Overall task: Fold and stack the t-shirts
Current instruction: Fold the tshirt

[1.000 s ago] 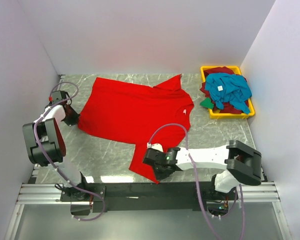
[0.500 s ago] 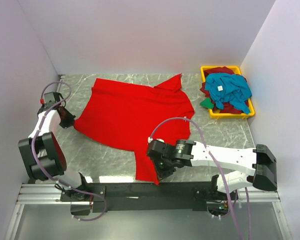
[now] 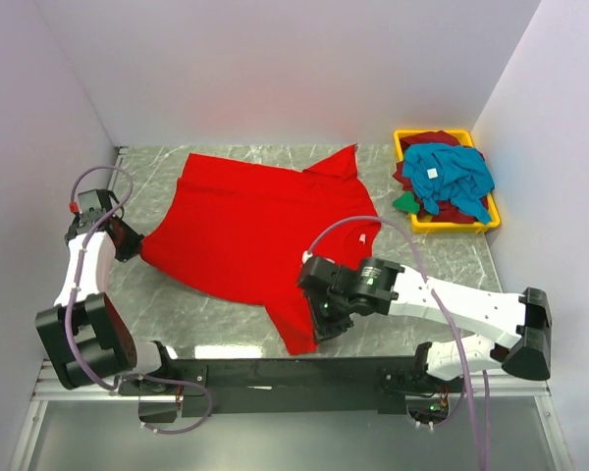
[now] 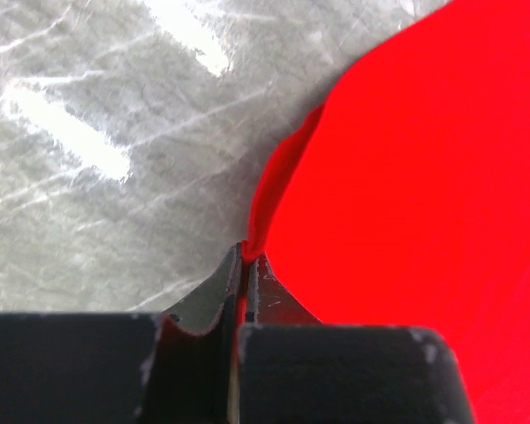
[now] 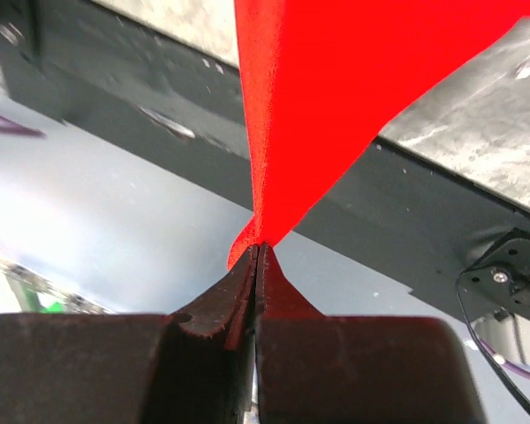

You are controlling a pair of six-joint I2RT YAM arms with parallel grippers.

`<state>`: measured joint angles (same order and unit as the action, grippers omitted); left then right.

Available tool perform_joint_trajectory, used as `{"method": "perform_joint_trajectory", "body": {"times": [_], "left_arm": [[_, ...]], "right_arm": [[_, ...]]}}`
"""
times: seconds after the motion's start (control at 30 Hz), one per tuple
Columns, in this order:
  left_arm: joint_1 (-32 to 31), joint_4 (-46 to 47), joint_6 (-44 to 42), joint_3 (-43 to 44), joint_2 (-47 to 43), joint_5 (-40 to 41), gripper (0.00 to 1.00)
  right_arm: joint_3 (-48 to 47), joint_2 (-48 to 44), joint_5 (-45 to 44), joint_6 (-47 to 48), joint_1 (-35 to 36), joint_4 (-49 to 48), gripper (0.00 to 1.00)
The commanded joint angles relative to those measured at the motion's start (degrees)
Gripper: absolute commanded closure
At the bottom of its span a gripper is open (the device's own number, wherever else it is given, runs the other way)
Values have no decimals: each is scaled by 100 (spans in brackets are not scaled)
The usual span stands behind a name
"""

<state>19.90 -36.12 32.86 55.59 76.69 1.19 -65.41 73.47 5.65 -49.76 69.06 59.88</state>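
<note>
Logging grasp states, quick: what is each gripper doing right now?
Left gripper: shut on the red t-shirt.
Right gripper: shut on the red t-shirt too.

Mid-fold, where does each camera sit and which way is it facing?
Top external: above and behind the bases, looking down at the table; left arm and right arm show, red t-shirt spread, yellow bin far right.
Left wrist: on the left arm, looking along the left gripper, shut on the shirt's edge, table beyond.
Right wrist: on the right arm, looking along the right gripper, shut on a shirt corner over the black rail.
Shared: all three show the red t-shirt.
</note>
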Motion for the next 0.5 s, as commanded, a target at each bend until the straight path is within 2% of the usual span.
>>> {"method": "perform_joint_trajectory", "body": {"times": [0.0,0.27,0.47], "left_arm": [[31,-88,106,-127,-294,-75,99],[23,184,221,285,293,-470,99],[5,290,107,1023,943,-945,99]], "right_arm": [[-306,-289,-108,-166,-260,200,100],[-121,-369,-126,299,-1709,-345,100],[-578,175,-204,941,-2536,-582,100]]}}
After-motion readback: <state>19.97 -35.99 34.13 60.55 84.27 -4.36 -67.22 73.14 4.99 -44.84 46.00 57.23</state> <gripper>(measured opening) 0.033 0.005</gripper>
